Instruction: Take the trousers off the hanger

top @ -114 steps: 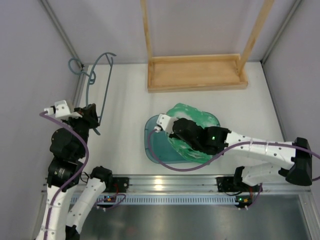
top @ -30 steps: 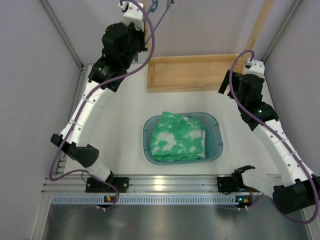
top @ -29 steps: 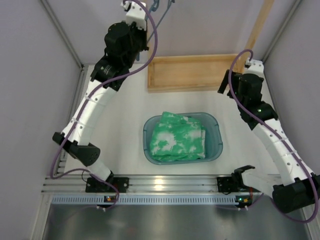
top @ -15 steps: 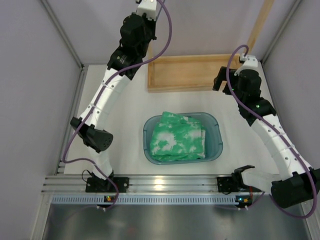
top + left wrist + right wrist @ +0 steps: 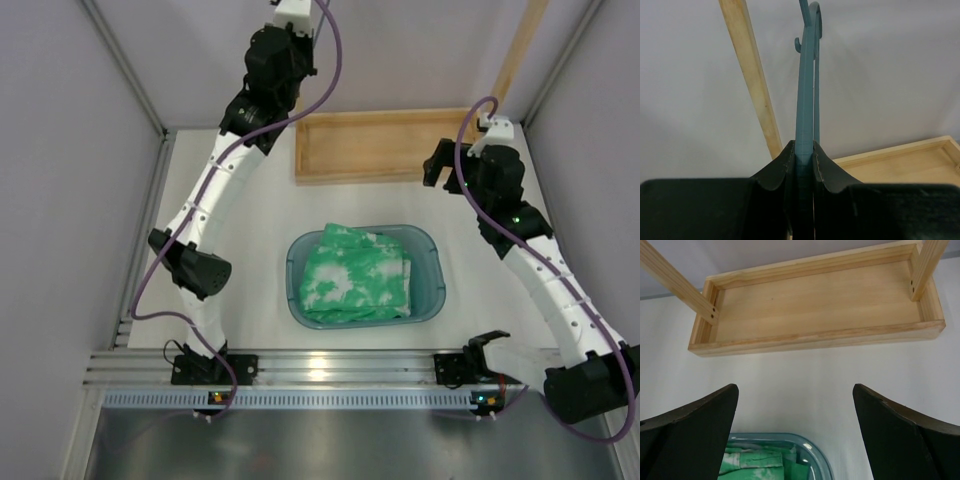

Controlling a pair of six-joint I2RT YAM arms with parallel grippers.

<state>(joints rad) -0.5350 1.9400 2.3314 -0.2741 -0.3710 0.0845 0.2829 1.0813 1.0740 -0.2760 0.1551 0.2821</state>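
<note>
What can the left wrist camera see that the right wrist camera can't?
Only the left wrist view shows the hanger, pinched in the shut left end effector, with its hook at the far end. Only the right wrist view shows the green trousers lying in the teal basin, seen past the open right end effector. Both views show the wooden rack: its tray and a post.

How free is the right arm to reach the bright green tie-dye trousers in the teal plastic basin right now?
Probably yes: the right gripper is open and empty, the trousers lie uncovered in the basin close by, and nothing stands between them.
</note>
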